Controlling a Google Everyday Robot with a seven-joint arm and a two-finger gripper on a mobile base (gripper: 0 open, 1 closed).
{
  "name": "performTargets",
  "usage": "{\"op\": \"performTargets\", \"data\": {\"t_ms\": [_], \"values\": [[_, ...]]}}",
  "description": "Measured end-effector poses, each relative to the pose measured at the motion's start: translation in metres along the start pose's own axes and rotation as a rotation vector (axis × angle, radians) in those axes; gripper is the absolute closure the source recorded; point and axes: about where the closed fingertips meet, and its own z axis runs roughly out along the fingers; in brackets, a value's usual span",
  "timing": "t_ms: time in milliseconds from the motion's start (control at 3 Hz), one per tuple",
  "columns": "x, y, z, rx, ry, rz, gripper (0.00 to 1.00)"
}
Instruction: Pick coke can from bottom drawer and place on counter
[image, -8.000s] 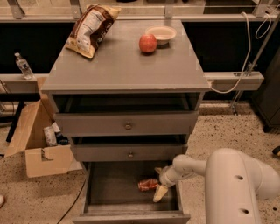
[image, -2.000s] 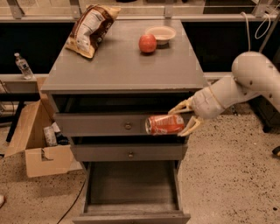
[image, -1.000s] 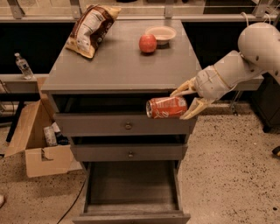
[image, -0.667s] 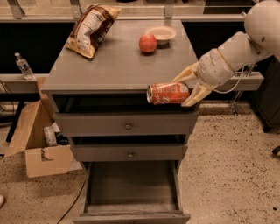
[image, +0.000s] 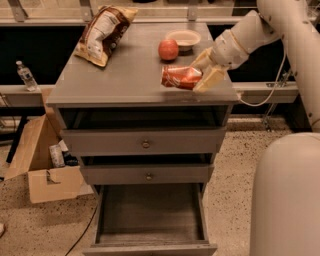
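The gripper (image: 199, 74) is pinching the coke can (image: 179, 77) sideways between its two fingers, right of centre in the upper frame, over the right front part of the counter (image: 125, 75) (an apple (image: 168, 50) and a bowl (image: 183, 38) are sitting just behind). The bottom drawer (image: 150, 248) is standing pulled open at the lower middle.

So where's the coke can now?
In the camera view, the gripper holds the coke can sideways over the right side of the counter, in front of the apple.
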Motion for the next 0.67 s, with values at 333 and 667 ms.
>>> {"op": "performTargets", "data": {"t_ms": [333,667], "values": [[0.005,-0.036,0.011,0.065,0.03,0.109,1.0],[0.009,-0.065,0.022,0.116,0.032,0.2,0.74]]}}
